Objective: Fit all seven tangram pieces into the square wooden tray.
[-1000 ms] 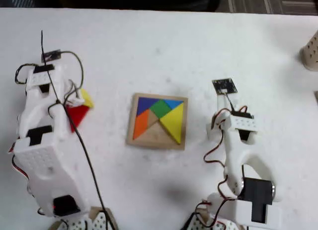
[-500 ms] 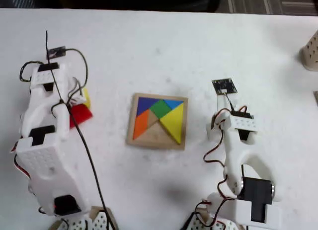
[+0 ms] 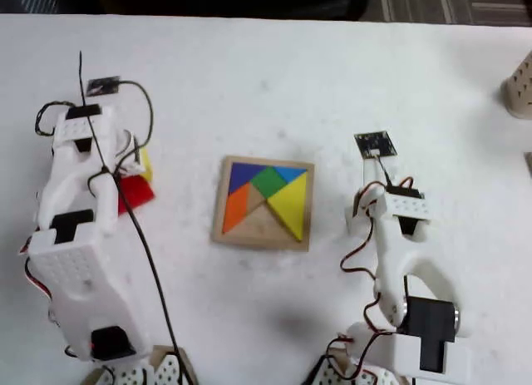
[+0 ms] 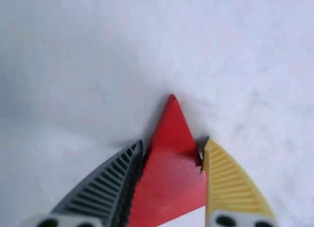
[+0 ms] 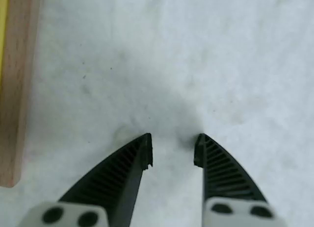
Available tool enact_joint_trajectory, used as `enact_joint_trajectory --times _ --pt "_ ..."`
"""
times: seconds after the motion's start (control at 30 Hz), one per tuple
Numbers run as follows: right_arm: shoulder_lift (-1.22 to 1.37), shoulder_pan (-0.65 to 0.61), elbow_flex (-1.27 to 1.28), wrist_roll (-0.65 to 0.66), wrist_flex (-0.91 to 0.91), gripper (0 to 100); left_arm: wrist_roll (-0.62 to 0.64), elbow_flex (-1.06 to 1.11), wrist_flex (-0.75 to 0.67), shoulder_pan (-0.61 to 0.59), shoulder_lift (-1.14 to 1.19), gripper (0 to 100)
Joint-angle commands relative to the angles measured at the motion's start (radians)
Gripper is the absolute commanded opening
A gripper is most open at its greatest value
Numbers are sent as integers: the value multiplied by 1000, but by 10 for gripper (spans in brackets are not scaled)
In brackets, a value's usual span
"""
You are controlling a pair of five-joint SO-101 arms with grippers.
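Since the frame one second earlier, your left arm (image 3: pixel 79 202) is carrying its wrist slightly farther from its base, and the red triangle (image 4: pixel 169 178) is shifting with it. The left gripper (image 4: pixel 171 142) is clamping that triangle between its grey and yellow fingers, over the white table (image 3: pixel 332 86) and well apart from the square wooden tray (image 3: pixel 219 223). The tray is holding a blue piece (image 3: pixel 241 175), green piece (image 3: pixel 268 181), light-blue piece (image 3: pixel 291 173), yellow triangle (image 3: pixel 289 204) and orange piece (image 3: pixel 236 209). Your right gripper (image 5: pixel 172 149) is hanging beside the tray's edge, fingers narrowly parted, gripping nothing.
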Motion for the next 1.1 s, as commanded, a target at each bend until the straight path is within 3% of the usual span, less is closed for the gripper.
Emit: enact_joint_trajectory --times 0.0,0.17,0.37,0.8,0.97,1.07 --pt "-35 -15 -2 12 1 137 -86 100 -43 42 -81 185" --pt "-35 -15 -2 12 1 137 -123 385 -178 91 -308 185" --pt "-35 -13 -2 12 -1 137 -121 615 -199 110 -506 185" --pt "-35 -13 -2 9 -1 137 -117 658 -192 104 -516 184" --pt "-36 -13 -2 9 -1 137 -124 617 -87 108 -518 172" --pt "-36 -13 -2 9 -1 137 -230 569 -21 108 -516 106"
